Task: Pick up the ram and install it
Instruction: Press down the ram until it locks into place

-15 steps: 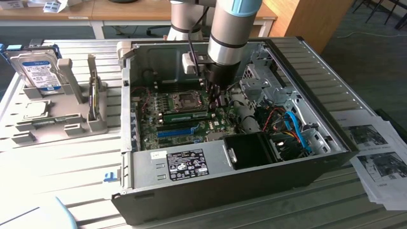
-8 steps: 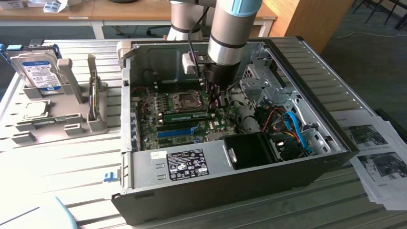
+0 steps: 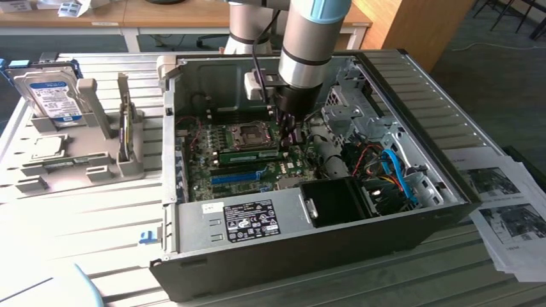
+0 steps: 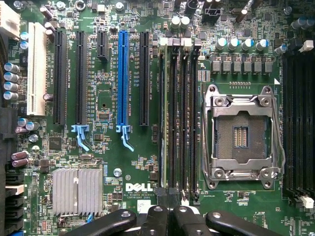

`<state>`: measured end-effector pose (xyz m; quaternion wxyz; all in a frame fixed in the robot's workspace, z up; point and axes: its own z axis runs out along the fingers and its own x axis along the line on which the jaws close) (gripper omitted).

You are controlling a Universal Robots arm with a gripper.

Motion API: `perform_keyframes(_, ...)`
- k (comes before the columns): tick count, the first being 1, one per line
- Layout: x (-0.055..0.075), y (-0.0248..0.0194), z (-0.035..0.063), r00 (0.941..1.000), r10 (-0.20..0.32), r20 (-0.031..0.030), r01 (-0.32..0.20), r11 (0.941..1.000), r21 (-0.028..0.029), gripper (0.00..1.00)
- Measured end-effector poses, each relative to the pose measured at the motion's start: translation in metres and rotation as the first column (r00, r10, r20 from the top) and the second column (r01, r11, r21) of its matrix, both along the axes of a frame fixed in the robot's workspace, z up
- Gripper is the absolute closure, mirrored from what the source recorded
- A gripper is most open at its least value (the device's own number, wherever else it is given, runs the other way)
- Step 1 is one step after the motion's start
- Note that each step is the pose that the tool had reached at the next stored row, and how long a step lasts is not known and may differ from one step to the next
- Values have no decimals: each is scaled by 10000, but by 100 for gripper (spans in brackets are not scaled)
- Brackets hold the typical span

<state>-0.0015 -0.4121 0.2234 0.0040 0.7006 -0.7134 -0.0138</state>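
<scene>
The ram [image 3: 252, 155], a long green stick, stands on edge in a slot on the motherboard inside the open computer case [image 3: 444, 160], just in front of the empty processor socket [image 3: 252, 132]. In the wrist view the ram [image 4: 161, 113] shows edge-on as a thin pale line in the memory slot nearest the blue slot [image 4: 123, 78]. My gripper [image 3: 287, 137] reaches down into the case over the end of the ram at the exterior view's right. Its black fingers [image 4: 156, 219] are shut together, with nothing between them. Whether they touch the ram I cannot tell.
A grey holder [image 3: 85, 160] at the exterior view's left carries a hard drive [image 3: 53, 96] and a silver processor chip [image 3: 47, 147]. Inside the case are a black fan shroud [image 3: 337, 198], blue cables [image 3: 397, 169] and a heatsink [image 4: 76, 191]. Printed papers [image 3: 503, 204] lie at the right.
</scene>
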Motion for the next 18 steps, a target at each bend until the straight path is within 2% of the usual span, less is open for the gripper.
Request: perform_keyframes(18,0,0,-7,10000,1,0,-1,10000,-1,91)
